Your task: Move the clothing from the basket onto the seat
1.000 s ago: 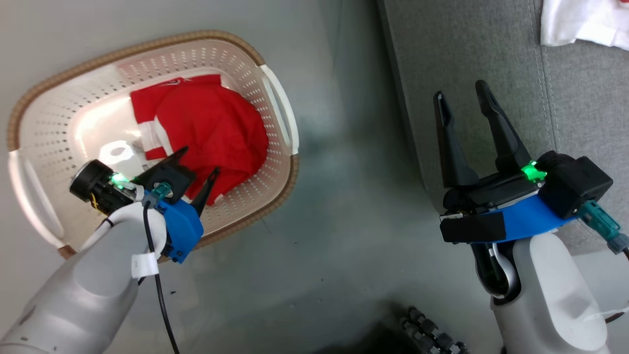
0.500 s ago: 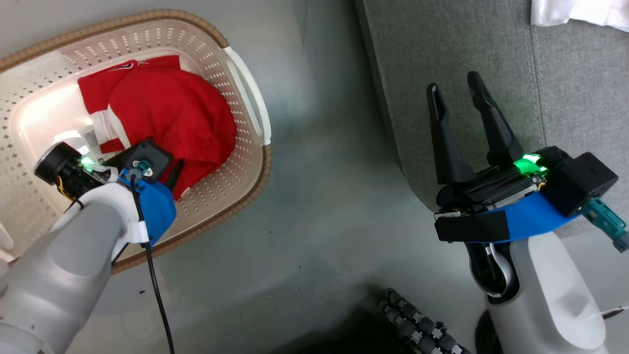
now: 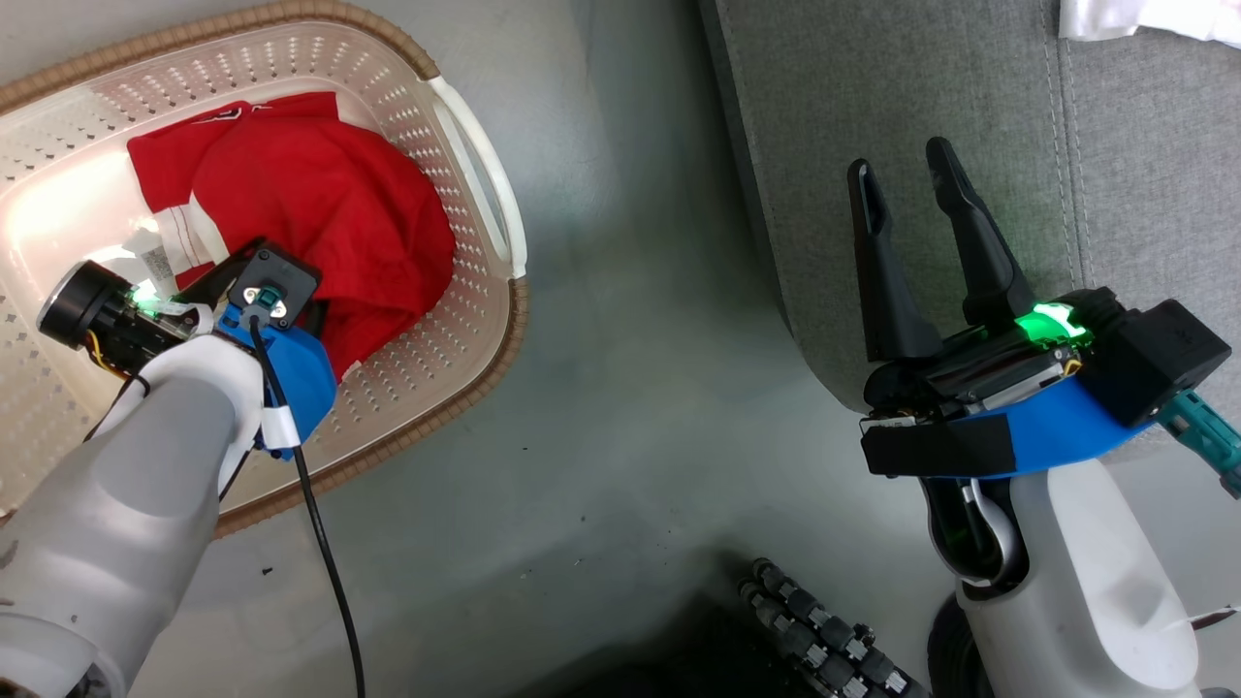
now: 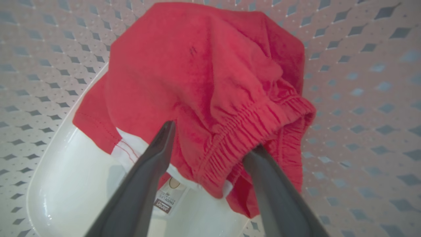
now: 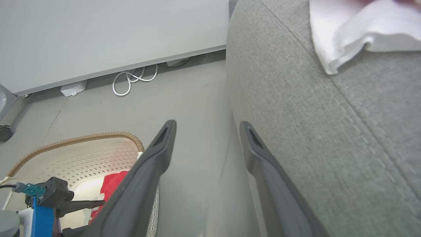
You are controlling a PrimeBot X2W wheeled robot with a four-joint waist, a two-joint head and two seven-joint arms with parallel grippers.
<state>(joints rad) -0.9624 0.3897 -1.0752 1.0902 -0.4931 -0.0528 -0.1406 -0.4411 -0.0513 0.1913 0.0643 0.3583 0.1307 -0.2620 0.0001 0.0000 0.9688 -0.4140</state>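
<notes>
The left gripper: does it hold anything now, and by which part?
Nothing is held yet. The left gripper is open, its fingers on either side of the elastic waistband of the clothing.

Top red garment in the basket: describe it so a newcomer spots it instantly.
Find the cream perforated basket on the floor left of the grey seat. Red clothing lies inside; the top piece is straddled by the open left gripper. Its gathered elastic waistband sets it apart from the flat piece beneath, which has a white panel.
</notes>
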